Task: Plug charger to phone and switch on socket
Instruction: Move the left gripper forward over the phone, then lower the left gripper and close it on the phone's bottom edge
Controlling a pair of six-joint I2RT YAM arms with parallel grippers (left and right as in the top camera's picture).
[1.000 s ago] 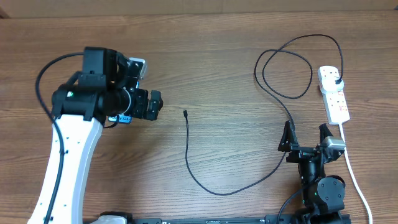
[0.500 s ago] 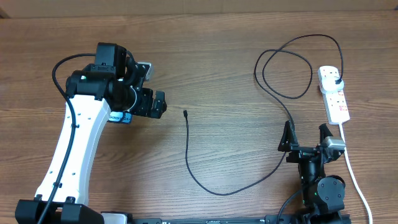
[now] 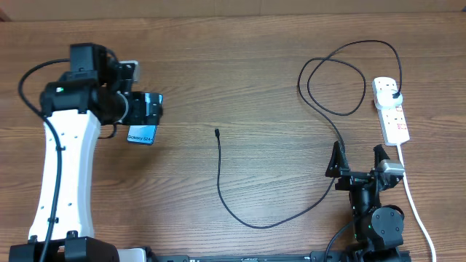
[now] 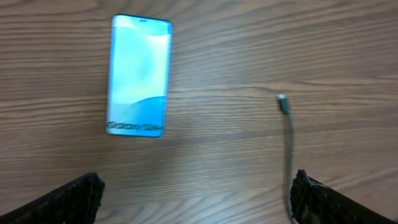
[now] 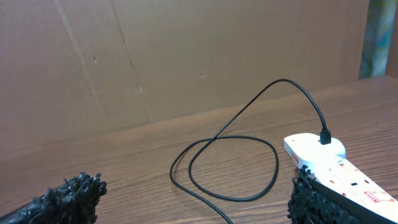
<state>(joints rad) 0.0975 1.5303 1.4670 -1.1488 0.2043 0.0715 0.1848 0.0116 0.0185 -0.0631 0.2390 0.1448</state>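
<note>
Since the earlier frames the left arm has drawn back toward the left edge of the surface (image 3: 240, 65). Its claw, which stood between the phone and the cable tip, now hangs over the Galaxy S24 phone (image 3: 142, 135), while the phone, the cable, the power strip and the right arm have not shifted. The left claw (image 4: 196, 182) is released, with its two fingers spread wide and nothing between them. In its wrist view the phone (image 4: 138, 74) lies flat with the screen up, in the left half of the surface nearer the far edge. It is apart from the small connector tip (image 3: 218, 132), which rests free near the middle. The black charger cable (image 3: 219, 167) runs from that tip toward the near edge, then curves right and loops up to its plug (image 3: 393, 92), which already sits in the far end of the white power strip (image 3: 392, 109) at the right edge. The right claw (image 3: 358, 161) waits near the near-right corner, also released and empty. I judge the task is at its first step: the phone end is not yet connected, and I cannot tell how the red switches (image 5: 367, 196) stand. The next move probably calls for a fine pinch on the thin cable just behind the tip. It also calls for steadying the phone and lining the tip up with its port, which no view shows.
</note>
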